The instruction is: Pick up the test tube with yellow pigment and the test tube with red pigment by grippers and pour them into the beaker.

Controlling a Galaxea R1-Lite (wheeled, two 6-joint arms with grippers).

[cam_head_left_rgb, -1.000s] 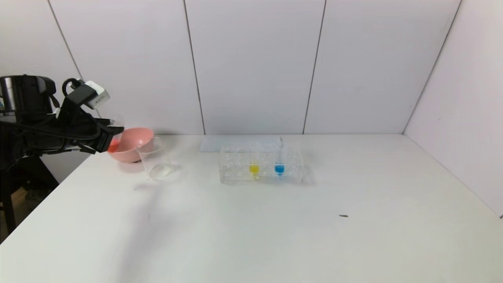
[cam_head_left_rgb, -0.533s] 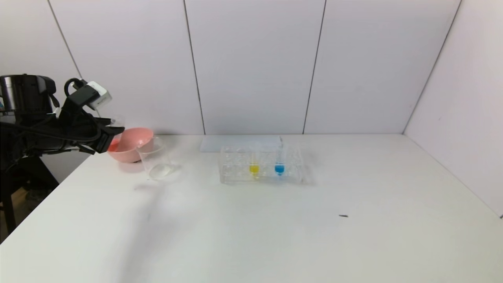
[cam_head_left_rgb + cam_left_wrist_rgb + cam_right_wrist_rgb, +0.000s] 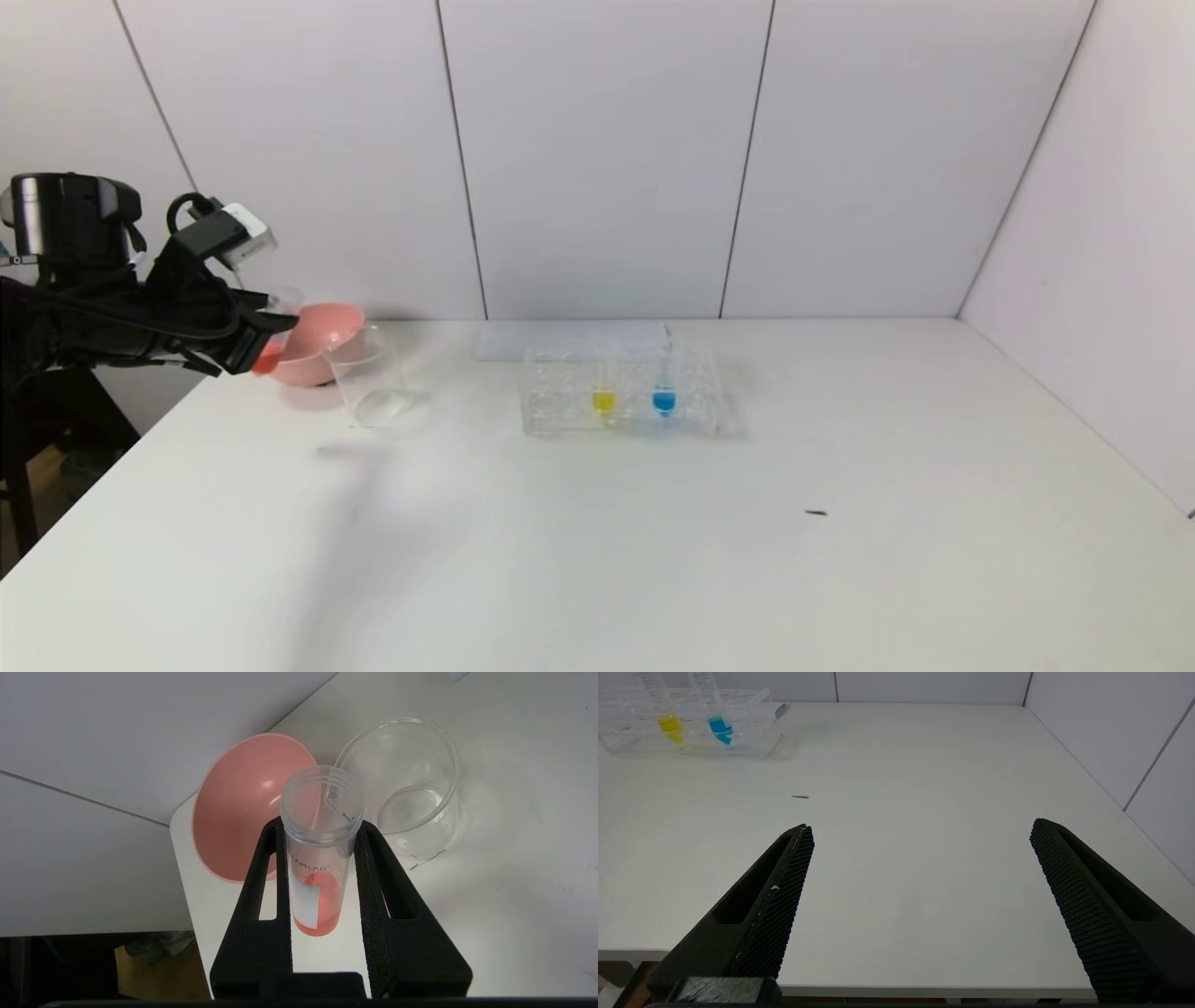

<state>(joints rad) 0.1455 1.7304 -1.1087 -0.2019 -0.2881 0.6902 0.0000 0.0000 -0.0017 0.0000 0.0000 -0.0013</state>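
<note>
My left gripper (image 3: 321,828) is shut on the test tube with red pigment (image 3: 317,896), holding it in the air at the table's far left corner. In the head view the gripper (image 3: 266,331) hangs just left of the beaker (image 3: 369,378), with the tube's red liquid (image 3: 269,355) low and its mouth leaning toward the beaker. The beaker (image 3: 406,788) is clear and upright. The test tube with yellow pigment (image 3: 604,397) stands in the clear rack (image 3: 560,401). My right gripper (image 3: 920,826) is open over the table's near edge, holding nothing.
A pink bowl (image 3: 317,345) sits right behind the beaker, close to the left gripper. A blue-liquid tube (image 3: 664,399) stands beside the yellow one in the rack. A small dark speck (image 3: 816,512) lies on the white table.
My left gripper has dipped a little and shifted slightly right toward the beaker, carrying the red tube. The rack, beaker and bowl have not moved.
</note>
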